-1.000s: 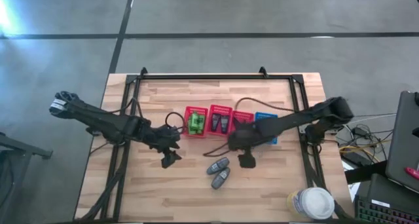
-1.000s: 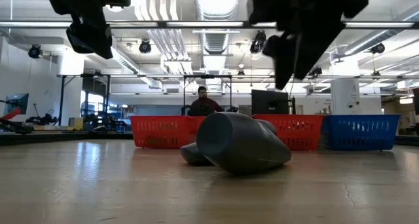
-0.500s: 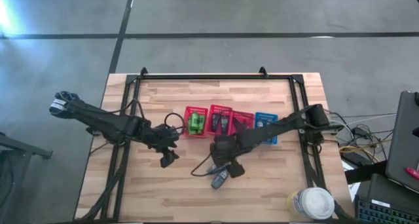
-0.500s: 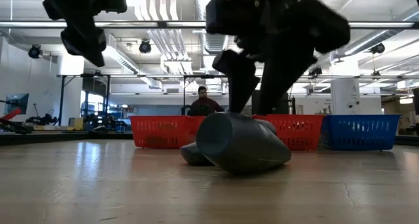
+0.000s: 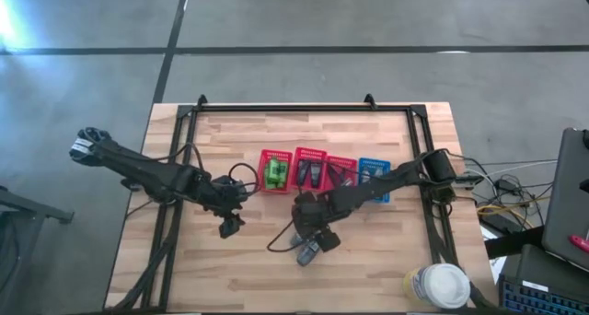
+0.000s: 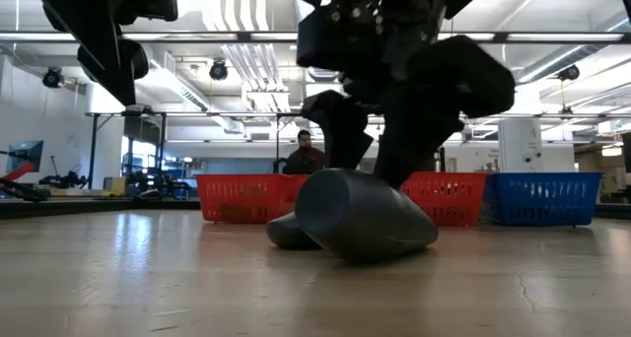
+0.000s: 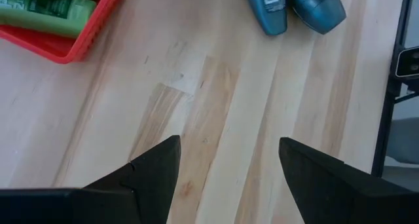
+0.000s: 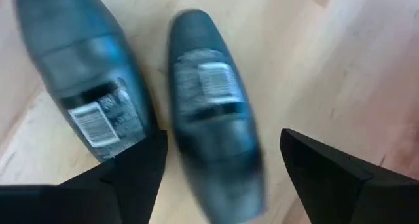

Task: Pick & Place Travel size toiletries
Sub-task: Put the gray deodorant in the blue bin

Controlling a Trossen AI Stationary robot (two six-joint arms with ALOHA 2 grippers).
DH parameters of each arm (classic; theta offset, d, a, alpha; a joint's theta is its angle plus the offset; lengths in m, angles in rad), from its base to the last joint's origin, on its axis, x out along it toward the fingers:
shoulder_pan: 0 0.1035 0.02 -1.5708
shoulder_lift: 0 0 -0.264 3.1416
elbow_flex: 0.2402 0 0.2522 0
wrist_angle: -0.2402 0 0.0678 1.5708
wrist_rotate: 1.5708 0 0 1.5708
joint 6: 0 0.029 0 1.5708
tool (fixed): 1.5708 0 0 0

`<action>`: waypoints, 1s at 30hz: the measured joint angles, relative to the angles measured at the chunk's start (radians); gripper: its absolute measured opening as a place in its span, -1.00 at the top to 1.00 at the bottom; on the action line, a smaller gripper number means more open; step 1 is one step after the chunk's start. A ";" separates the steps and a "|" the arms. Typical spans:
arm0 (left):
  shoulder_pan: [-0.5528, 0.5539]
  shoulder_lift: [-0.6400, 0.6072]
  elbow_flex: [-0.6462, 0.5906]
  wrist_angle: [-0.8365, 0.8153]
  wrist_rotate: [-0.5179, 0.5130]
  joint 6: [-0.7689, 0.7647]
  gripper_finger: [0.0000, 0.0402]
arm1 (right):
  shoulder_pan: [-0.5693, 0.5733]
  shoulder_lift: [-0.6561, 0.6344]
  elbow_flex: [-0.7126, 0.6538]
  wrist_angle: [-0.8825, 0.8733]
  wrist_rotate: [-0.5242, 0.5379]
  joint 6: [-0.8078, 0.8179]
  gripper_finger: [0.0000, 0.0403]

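Dark grey tubes (image 5: 308, 245), two side by side on bare wood near the baskets (image 5: 322, 172), straddled from above by right gripper (image 8: 216, 185), fingers spread; best centred on one before closing; left gripper (image 7: 226, 165) parked left, likewise spread.

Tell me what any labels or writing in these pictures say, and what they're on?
Nothing can be read.
Grey tubes: white labels with print, too blurred.
Green bottles in the red basket: dark print, too small.
Tube in the left wrist view: a label, unreadable.
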 joint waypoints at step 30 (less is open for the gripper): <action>0.000 -0.122 0.000 -0.028 -0.093 -0.027 -0.31 | -0.025 -0.248 -0.088 -0.224 0.174 0.532 0.06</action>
